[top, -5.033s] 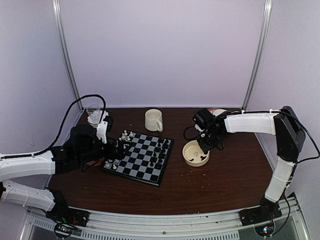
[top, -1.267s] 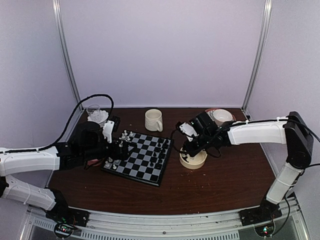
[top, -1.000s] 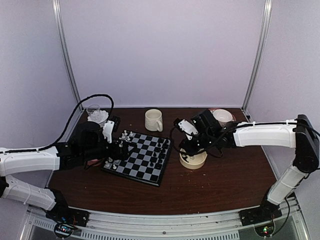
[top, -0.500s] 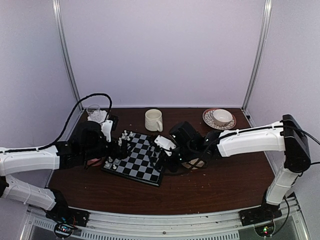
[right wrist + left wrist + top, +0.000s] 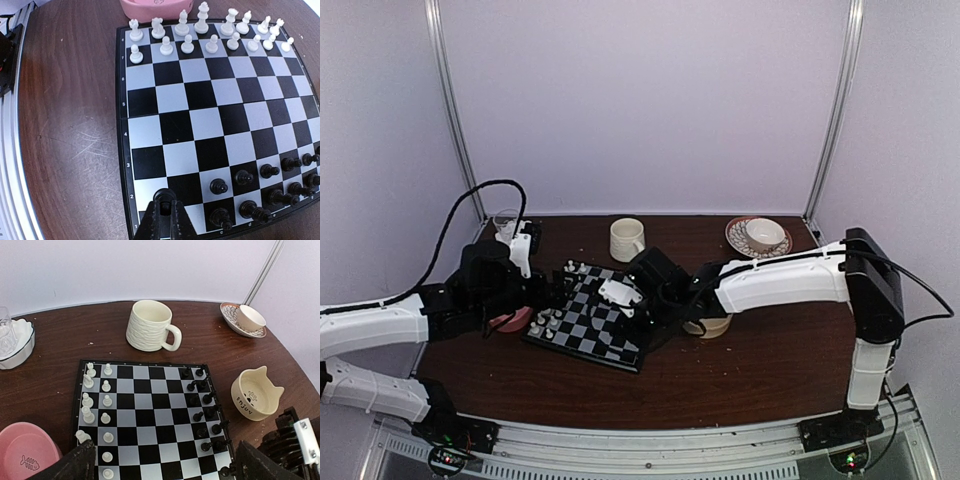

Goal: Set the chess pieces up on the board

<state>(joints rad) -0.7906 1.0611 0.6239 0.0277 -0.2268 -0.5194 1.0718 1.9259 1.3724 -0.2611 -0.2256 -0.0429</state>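
Observation:
The board (image 5: 588, 322) lies left of centre on the table. White chess pieces (image 5: 98, 399) fill two rows along its left side, black chess pieces (image 5: 205, 401) stand along its right side. My right gripper (image 5: 165, 212) is shut on a black piece (image 5: 164, 195), which hangs over the board's (image 5: 200, 116) near corner next to the other black pieces (image 5: 260, 192). In the top view the right gripper (image 5: 641, 324) hovers over the board's right edge. My left gripper (image 5: 165, 471) stands wide open and empty above the board's (image 5: 150, 416) left edge; in the top view it (image 5: 542, 293) is at the board's left.
A cream mug (image 5: 148, 326) stands behind the board. A cream cat-eared bowl (image 5: 256, 393) sits to its right, a saucer with a cup (image 5: 246, 320) at the back right. A pink bowl (image 5: 24, 451) and a white dish with a glass (image 5: 12, 337) are to the left.
My right arm has swung left from the cat-eared bowl to the board's near right corner with the black piece in its jaws. The left gripper has drawn back a little to the left.

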